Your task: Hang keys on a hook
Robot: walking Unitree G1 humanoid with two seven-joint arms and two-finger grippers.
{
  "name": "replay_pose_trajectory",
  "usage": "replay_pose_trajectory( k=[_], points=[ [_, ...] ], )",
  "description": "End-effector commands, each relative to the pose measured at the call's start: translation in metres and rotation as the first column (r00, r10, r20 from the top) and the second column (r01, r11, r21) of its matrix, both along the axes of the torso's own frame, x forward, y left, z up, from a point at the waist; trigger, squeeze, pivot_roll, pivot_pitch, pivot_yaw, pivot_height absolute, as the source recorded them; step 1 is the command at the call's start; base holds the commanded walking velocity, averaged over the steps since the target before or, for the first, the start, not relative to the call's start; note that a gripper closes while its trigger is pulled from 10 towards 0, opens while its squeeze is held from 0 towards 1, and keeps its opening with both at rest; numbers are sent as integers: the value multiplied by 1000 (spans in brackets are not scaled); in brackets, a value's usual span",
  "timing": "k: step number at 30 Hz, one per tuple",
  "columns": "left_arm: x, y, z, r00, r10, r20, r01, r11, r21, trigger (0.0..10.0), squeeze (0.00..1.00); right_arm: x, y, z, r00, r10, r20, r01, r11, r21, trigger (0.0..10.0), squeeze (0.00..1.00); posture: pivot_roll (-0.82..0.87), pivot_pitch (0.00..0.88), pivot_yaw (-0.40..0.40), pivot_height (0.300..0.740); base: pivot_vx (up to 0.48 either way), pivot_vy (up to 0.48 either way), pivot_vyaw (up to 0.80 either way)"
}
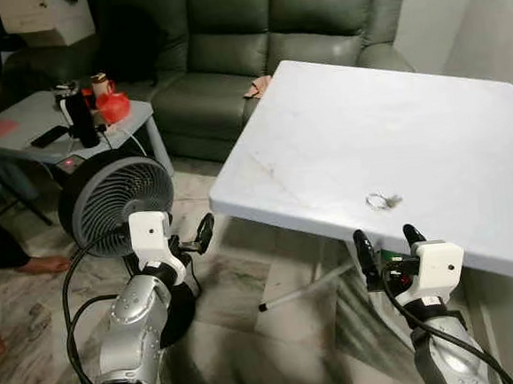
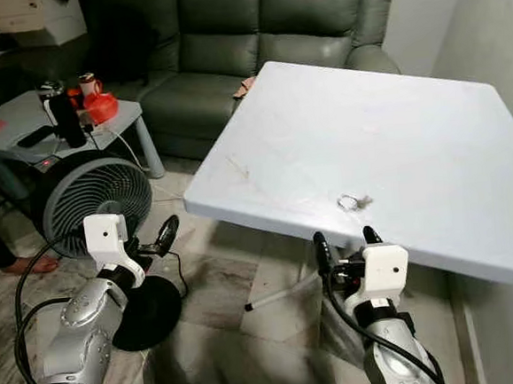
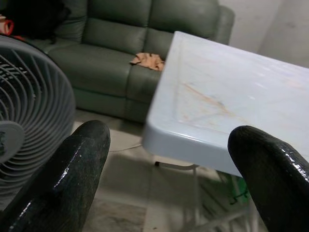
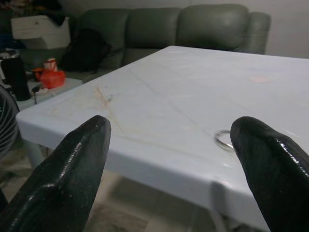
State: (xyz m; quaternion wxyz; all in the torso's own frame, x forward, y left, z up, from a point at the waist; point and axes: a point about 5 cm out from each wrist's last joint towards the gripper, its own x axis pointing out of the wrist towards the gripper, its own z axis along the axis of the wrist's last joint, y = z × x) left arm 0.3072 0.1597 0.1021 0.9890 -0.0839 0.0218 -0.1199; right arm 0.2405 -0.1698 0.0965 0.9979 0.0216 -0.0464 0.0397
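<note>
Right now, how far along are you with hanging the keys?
Nothing is done yet. The keys lie on the white table near its front edge. The right claw is open just below that edge, holding nothing. Left: grasp the keys and take them to a hook.

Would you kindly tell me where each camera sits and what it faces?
Left and right eye views: on the head, looking down at the white table, key ring, fan and sofa; both arms show.
Left wrist view: along the open left hand toward table edge, fan and sofa.
Right wrist view: along the open right hand across the tabletop to the key ring.
All views share the table.
</note>
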Motion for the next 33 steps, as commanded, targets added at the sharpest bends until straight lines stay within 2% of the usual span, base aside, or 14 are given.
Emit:
replay_pose_trajectory(
  k=[1, 14, 20, 22, 24, 33],
  points=[
    [2, -4, 6, 1000, -21, 17, 21, 1000, -8, 10000, 0, 0, -3, 1, 1000, -6, 1, 6, 1000, -2, 10000, 0, -12, 0, -7, 740, 416, 0, 0],
    [2, -6, 7, 999, -32, 19, 32, 1000, 1, 10000, 0, 1, -1, 1, 1000, 0, 0, 0, 1000, -2, 10000, 0, -14, 0, -5, 740, 414, 0, 0],
    [0, -10, 8, 999, -32, 44, 31, 999, 27, 10000, 0, 1, 0, 0, 1000, 9, -16, -10, 1000, -23, 10000, 0, -13, 0, -6, 740, 0, 0, 0],
    [-2, -13, 6, 997, -57, 42, 56, 998, 35, 10000, 0, 2, 1, -1, 1000, 14, -25, -15, 999, -34, 10000, 0, -14, 0, -7, 740, 0, 0, 0],
    [-8, -18, 1, 994, -97, 43, 95, 994, 58, 10000, 0, 4, 3, -2, 999, 21, -44, -26, 995, -96, 10000, 0, -13, 0, -10, 740, 0, 0, 0],
    [-25, -35, -3, 974, -220, 54, 215, 973, 83, 10000, 0, 16, 3, 3, 996, 51, -80, -61, 988, -140, 10000, 0, -3, 0, -19, 740, 0, 0, 0]
  ],
)
